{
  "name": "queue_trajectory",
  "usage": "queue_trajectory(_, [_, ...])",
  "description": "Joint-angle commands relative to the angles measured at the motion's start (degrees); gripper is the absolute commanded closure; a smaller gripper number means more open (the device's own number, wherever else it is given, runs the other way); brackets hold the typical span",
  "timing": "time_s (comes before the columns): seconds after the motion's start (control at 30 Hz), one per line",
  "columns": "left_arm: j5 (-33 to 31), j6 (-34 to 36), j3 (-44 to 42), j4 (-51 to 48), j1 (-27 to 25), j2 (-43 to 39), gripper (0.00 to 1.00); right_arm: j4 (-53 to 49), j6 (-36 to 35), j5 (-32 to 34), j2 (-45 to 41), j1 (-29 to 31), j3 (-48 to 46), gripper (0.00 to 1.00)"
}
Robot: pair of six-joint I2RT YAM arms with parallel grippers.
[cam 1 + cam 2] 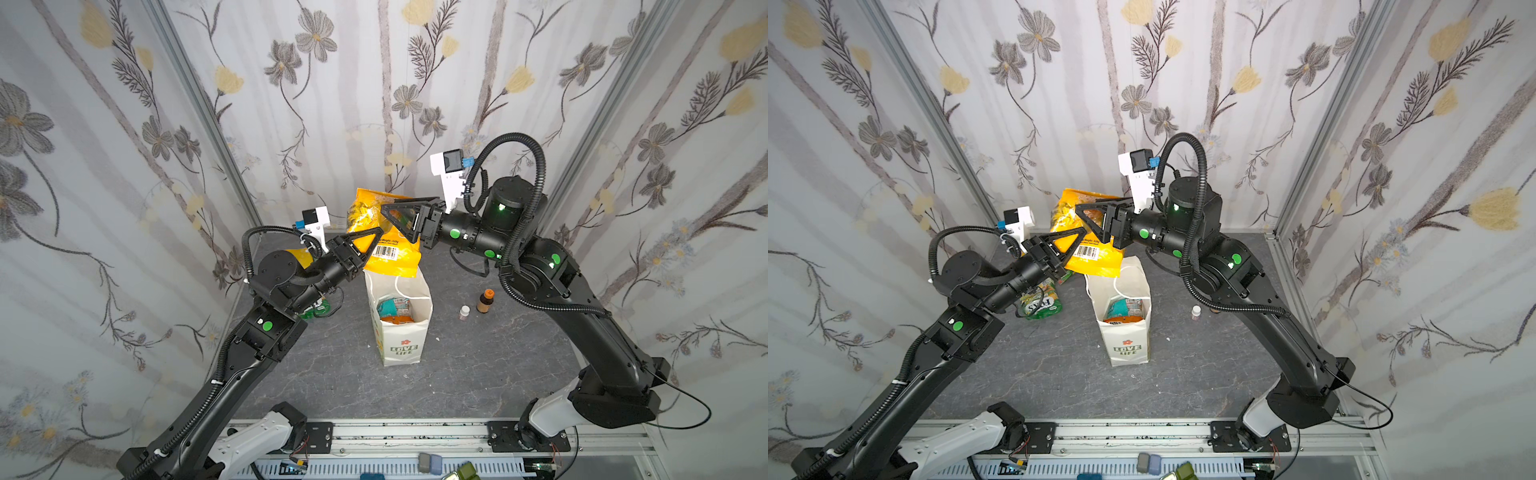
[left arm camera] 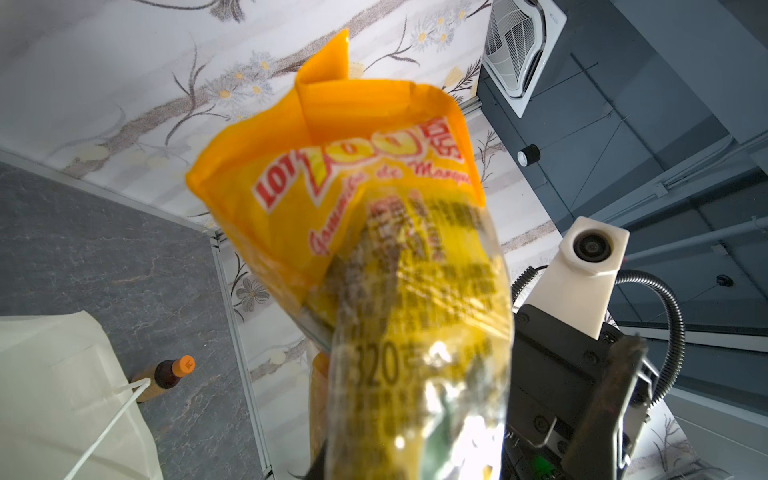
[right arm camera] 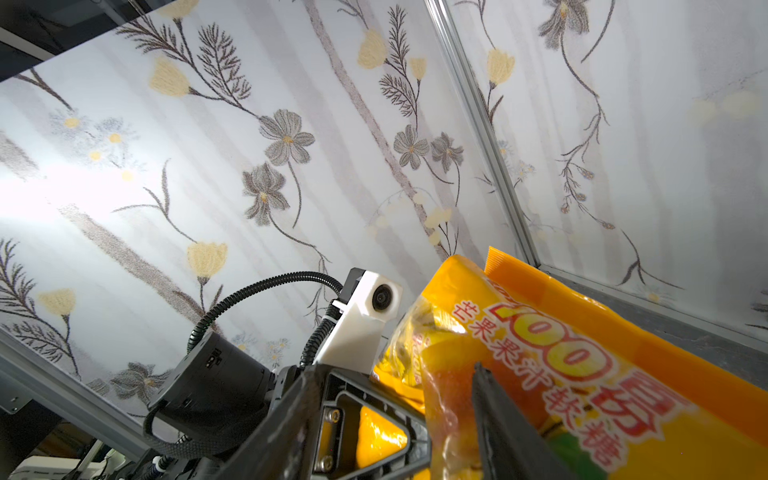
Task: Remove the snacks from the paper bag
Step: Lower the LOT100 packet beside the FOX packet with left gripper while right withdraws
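Progress check, left to right.

Left side of the desk [image 1: 332, 374]: the FOXS packet [image 1: 1040, 301] lies flat under the left arm, well apart from the bag. I count it as out. A patch of yellow shows behind that arm in a top view, but it is too hidden to say whether it is another packet.

Left gripper [image 1: 374, 232]: raised above the middle of the desk, jaws closed on the lower left part of the yellow packet [image 1: 395, 262]. The left wrist view shows the packet rising straight out from between them.

Yellow packet: in the air over the far rim of the paper bag [image 1: 401, 345]. As far as I can judge, no part of it is inside. It is lifted out but not yet set down.

Paper bag: upright near the centre of the desk, mouth open. A teal packet [image 1: 388, 307] and an orange packet [image 1: 395, 319] lie inside. Anything beneath them is hidden.

Right gripper [image 1: 394, 218]: level with the yellow packet's upper half, jaws spread with the foil between them. The right wrist view shows a gap, so by my reading it is not gripping.

Right of the bag: a white bottle [image 1: 464, 311] and an amber bottle [image 1: 485, 301] stand on the desk. They are not part of the job.

Judgement: one snack surely out, one lifted but unplaced, at least two left in the bag. Likely about the halfway mark.
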Motion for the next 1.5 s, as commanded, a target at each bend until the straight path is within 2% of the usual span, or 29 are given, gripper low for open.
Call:
queue_trajectory(0.0, [-0.88, 5.84, 2.07, 2.89, 0.06, -1.18, 0.86, 2.96, 0.11, 0.83, -1.48, 0.03, -0.58, 0.32])
queue_trajectory(0.13, [-2.26, 11.99, 3.94, -1.38, 0.10, -2.66, 0.86, 5.85, -0.56, 3.48, -4.20, -0.04, -5.60, 0.20])
queue_trajectory(0.23, [-5.53, 18.31, 6.20, -7.75, 0.09, -4.44, 0.87, 7.95, -0.66, 6.51, -8.98, -0.39, -10.59, 0.12])
queue_trajectory(0.4, [-11.57, 25.33, 6.09, -11.65, 0.14, -8.42, 0.88, 11.14, 0.36, 7.66, -12.88, -0.94, -18.65, 0.01])
queue_trajectory(0.43, [-12.74, 26.73, 6.00, -12.53, 0.13, -9.16, 0.88, 12.20, 1.00, 7.16, -13.61, -2.76, -20.76, 0.01])
queue_trajectory(0.7, [-27.04, 34.41, 0.64, -16.32, 0.05, -14.95, 0.87, 13.83, 3.49, 5.66, -16.10, -3.88, -28.97, 0.01])
queue_trajectory(0.9, [-42.54, 34.30, -6.72, -18.32, 0.18, -19.09, 0.86, 14.47, 4.78, 3.58, -17.12, -4.18, -32.93, 0.01])
queue_trajectory(1.03, [-47.91, 33.21, -10.05, -19.83, 0.51, -20.02, 0.84, 15.15, 5.90, 2.66, -17.17, -4.28, -34.77, 0.01])
queue_trajectory(1.17, [-50.50, 32.24, -11.71, -22.69, 1.21, -19.34, 0.82, 15.37, 6.22, 2.74, -16.98, -4.37, -35.53, 0.01])
queue_trajectory(1.27, [-50.17, 31.48, -13.76, -22.88, 2.65, -19.07, 0.82, 15.46, 6.40, 2.33, -16.78, -4.45, -35.83, 0.01])
queue_trajectory(1.37, [-46.97, 28.87, -15.96, -23.36, 6.09, -18.25, 0.82, 15.45, 6.63, 1.72, -16.52, -4.44, -35.98, 0.01])
queue_trajectory(1.47, [-39.15, 24.11, -18.34, -23.18, 11.56, -16.35, 0.82, 15.29, 6.74, 1.20, -16.51, -4.43, -36.10, 0.01])
